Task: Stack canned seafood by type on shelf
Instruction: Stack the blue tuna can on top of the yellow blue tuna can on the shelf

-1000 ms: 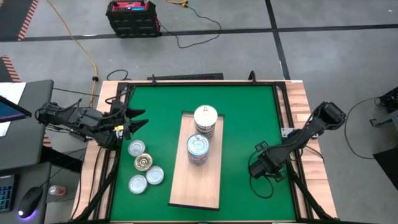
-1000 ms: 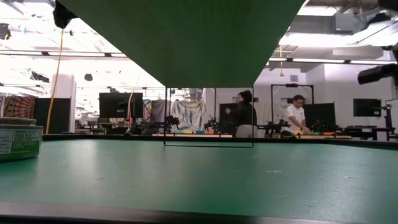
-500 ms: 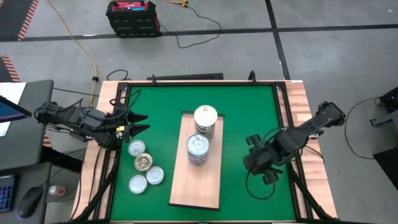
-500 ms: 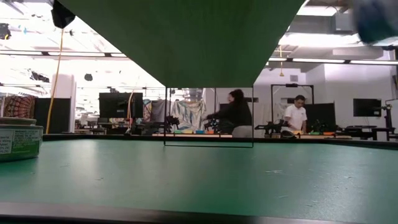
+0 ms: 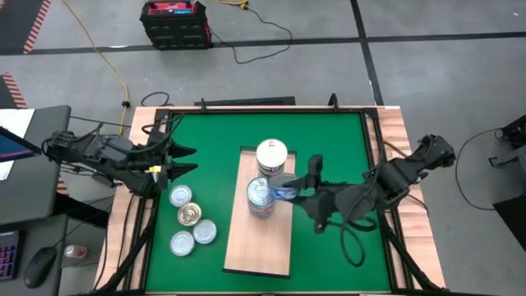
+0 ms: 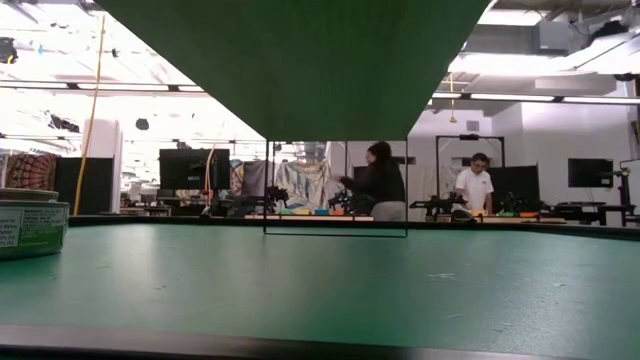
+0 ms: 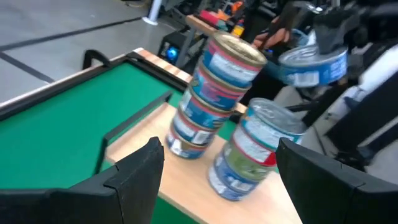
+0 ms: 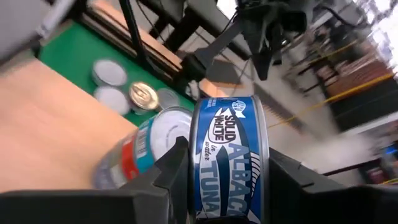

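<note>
The shelf point(image 5: 246, 247) is a pale wooden board on the green mat. Two stacks of canned seafood stand on it: a taller far stack point(image 5: 271, 156) and a shorter near stack point(image 5: 260, 204). My right gripper point(image 5: 294, 189) reaches in from the table's right. It is shut on a blue tuna can point(image 8: 229, 155), held just above and to the right of the near stack's top. Several loose cans point(image 5: 191, 215) rest on the mat left of the shelf. My left gripper point(image 5: 179, 160) hovers open at the mat's left edge, pointing at the stacks point(image 7: 217, 93). My right gripper pinches the blue can between its two fingers point(image 8: 169, 180), one on each flat end. The can's labelled wall point(image 8: 214, 168) faces the wrist camera. The fingers come nearly level from the table's right. The can hangs clear of the stacks and the shelf point(image 7: 311, 62).
Black frame rails run along the mat's left and right edges point(image 5: 378, 140). A green-labelled can point(image 6: 30, 228) stands at the low view's left edge. People work at benches far behind the table point(image 6: 380, 190). Bare mat lies right of the shelf point(image 5: 329, 140).
My right gripper has risen from the mat's right side and swung toward the table's left, to the near stack. It has tipped from pointing down to nearly level. The blue can has come up with it, lifted clear of the mat.
</note>
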